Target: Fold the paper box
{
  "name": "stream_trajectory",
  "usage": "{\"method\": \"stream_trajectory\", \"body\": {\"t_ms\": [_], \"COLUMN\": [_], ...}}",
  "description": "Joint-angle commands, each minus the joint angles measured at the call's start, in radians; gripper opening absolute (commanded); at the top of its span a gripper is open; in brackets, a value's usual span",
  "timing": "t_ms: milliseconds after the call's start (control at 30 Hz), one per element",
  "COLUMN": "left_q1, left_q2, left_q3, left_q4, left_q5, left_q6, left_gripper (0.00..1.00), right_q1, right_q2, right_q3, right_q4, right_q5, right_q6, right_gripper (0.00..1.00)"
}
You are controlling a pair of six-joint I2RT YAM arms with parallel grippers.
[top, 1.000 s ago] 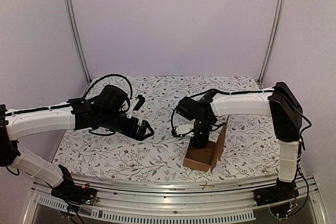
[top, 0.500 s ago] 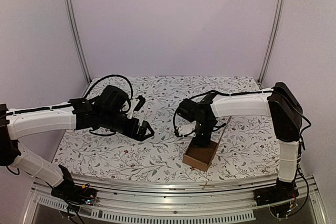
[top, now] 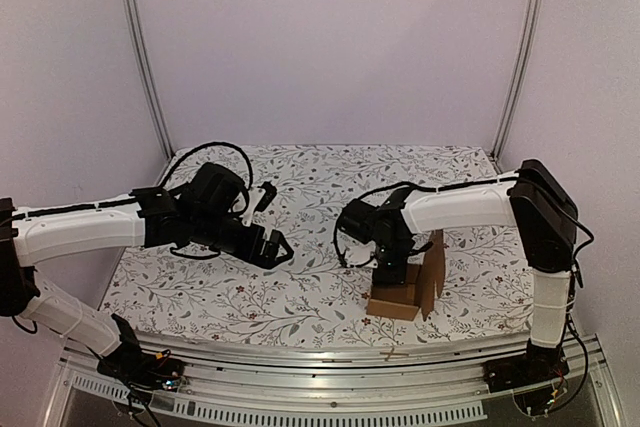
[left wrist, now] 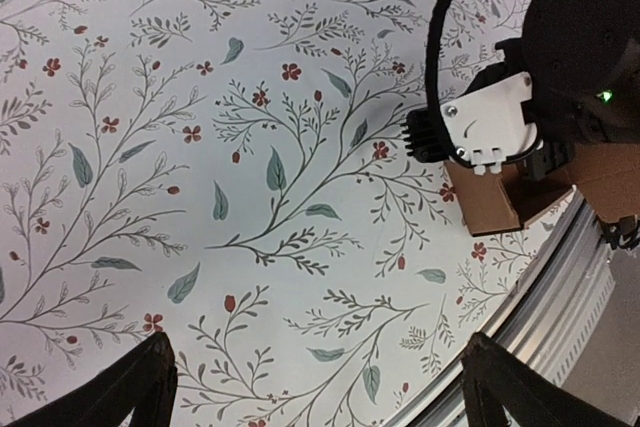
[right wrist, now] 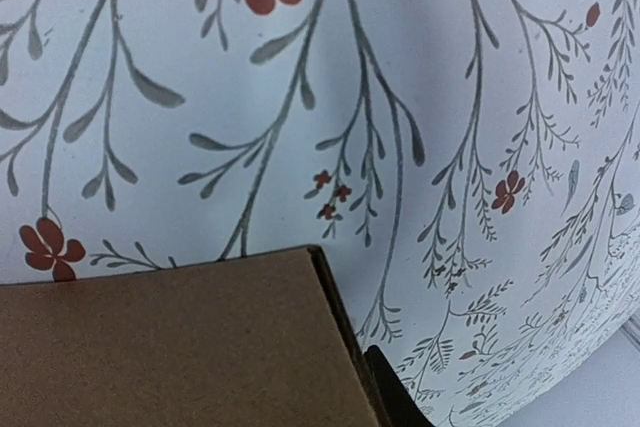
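Currently the paper box point(top: 400, 299) sits partly folded on the worktop point(top: 250, 297), directly beneath your right claw point(top: 392, 272). One flap point(top: 434, 259) stands upright just beside the claw, on its outer side. You cannot tell whether that claw pinches a wall or only presses in; the wrist view shows cardboard beside one fingertip point(right wrist: 390, 397). Your left claw point(top: 275, 247) hovers wide, holding nothing, well apart from the box.

Judgement: thin card, light, stiff only between creases, prone to skid. Take hold at a wall edge near a crease, not mid-panel.

Versus half a second ago: the box has slid outward, and the flap reads upright rather than low.
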Motion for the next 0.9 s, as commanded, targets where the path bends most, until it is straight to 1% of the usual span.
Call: {"method": "stream_trajectory", "body": {"t_ms": [0, 100, 167, 267, 367, 500, 600, 667, 700, 767, 867], "left_q1": [-0.004, -0.004, -0.004, -0.004, -0.004, -0.003, -0.003, -0.003, -0.003, -0.001, 0.000], "left_q2": [0.007, 0.012, 0.022, 0.041, 0.048, 0.050, 0.073, 0.094, 0.105, 0.114, 0.104], "left_q3": [0.004, 0.014, 0.022, 0.033, 0.049, 0.058, 0.084, 0.117, 0.135, 0.163, 0.189], "left_q4": [-0.016, -0.019, -0.020, -0.025, -0.039, -0.044, -0.063, -0.088, -0.101, -0.120, -0.119], "left_q5": [-0.009, -0.011, -0.007, 0.001, -0.001, -0.018, -0.024, -0.031, -0.039, -0.074, -0.170], "left_q6": [0.020, 0.025, 0.027, 0.029, 0.029, 0.030, 0.041, 0.048, 0.053, 0.060, 0.061], "left_gripper": [0.99, 0.99, 0.99, 0.99, 0.99, 0.99, 0.99, 0.99, 0.99, 0.99, 0.99], "right_q1": [0.053, 0.078, 0.083, 0.081, 0.082, 0.082, 0.082, 0.081, 0.077, 0.065, 0.035], "right_q2": [-0.015, -0.062, -0.074, -0.081, -0.106, -0.191, -0.165, -0.141, -0.140, -0.165, -0.235], "right_q3": [-0.127, -0.212, -0.240, -0.255, -0.257, -0.292, -0.291, -0.283, -0.272, -0.250, -0.204], "right_q4": [0.178, 0.293, 0.342, 0.359, 0.360, 0.424, 0.422, 0.401, 0.374, 0.327, 0.268], "right_q5": [0.246, 0.352, 0.389, 0.369, 0.341, 0.350, 0.356, 0.325, 0.294, 0.232, 0.151], "right_q6": [-0.051, -0.102, -0.127, -0.134, -0.122, -0.154, -0.182, -0.184, -0.178, -0.168, -0.173], "right_gripper": [0.22, 0.20, 0.20, 0.21, 0.21, 0.21, 0.30, 0.36, 0.37, 0.39, 0.46]}}
